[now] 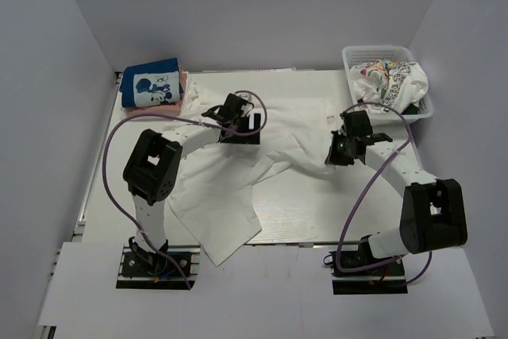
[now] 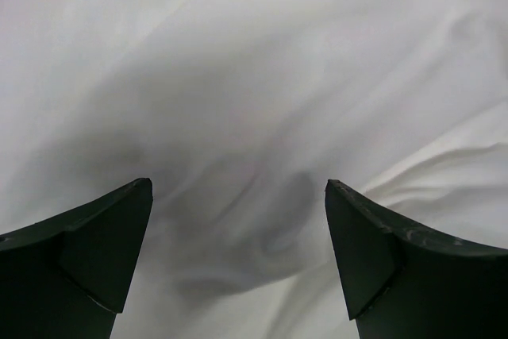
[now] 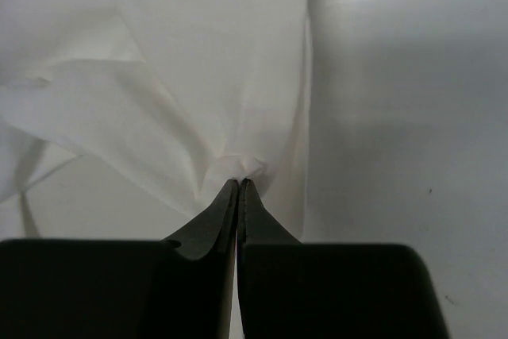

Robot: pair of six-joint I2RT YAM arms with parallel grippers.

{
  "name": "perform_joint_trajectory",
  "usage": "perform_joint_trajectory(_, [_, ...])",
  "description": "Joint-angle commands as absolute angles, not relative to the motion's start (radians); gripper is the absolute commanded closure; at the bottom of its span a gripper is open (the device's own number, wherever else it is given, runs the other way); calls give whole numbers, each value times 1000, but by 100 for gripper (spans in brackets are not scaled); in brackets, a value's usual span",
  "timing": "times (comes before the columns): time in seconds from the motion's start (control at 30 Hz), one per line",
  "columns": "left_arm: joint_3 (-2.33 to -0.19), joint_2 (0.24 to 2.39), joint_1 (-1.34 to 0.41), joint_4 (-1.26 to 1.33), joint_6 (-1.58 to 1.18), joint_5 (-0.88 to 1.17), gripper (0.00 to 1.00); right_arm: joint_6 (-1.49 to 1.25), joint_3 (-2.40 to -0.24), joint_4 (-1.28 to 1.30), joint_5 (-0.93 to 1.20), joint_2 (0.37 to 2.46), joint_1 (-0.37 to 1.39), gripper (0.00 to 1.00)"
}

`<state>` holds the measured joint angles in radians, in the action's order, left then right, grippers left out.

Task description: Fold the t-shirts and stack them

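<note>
White t-shirt (image 1: 238, 176), the large plain one, lies spread and wrinkled over the middle of the tabletop (image 1: 317, 216), and one corner of it reaches over the near edge between the two arm bases. Its neck and sleeves are hard to make out among the folds. From above, the tips of the left fingers (image 1: 240, 134) are hidden under their own wrist; the left wrist view shows them wide apart above the cloth, which fills the whole picture, and I cannot tell if they touch it. The right fingers (image 3: 240, 184) are pressed together and pinch a small fold at the edge of the same shirt, just beside bare tabletop. Both arms bend inward over the shirt, the left one at its far part, the right one at its right side. A blue t-shirt (image 1: 151, 87) lies folded on a pink t-shirt (image 1: 182, 85) at the far left corner. A printed t-shirt (image 1: 389, 81) is crumpled in the basket (image 1: 379, 52) at the far right, partly hidden by its wall.
</note>
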<state>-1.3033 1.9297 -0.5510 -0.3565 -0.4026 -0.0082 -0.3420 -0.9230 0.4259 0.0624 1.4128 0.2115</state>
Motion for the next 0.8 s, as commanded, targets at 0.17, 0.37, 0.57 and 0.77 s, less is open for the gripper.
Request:
perform_joint_trajectory(0.17, [-1701,2173,-592,-206,-246,421,0,-397,-743,370,-35,1328,209,100])
perform_joint_trajectory(0.37, [-2431,2603,-690,-371,-251,544,0,-393,-721,322,25,1330,210,100])
perform_joint_trajectory(0.57, [-2221,2570,-756,-227,-224,450,0,-368,-719,322,6,1307,206,100])
perform_joint_trajectory(0.77, [-2515,2785,-767,-388,-261,292,0,-380,-709,360,52,1267,207,100])
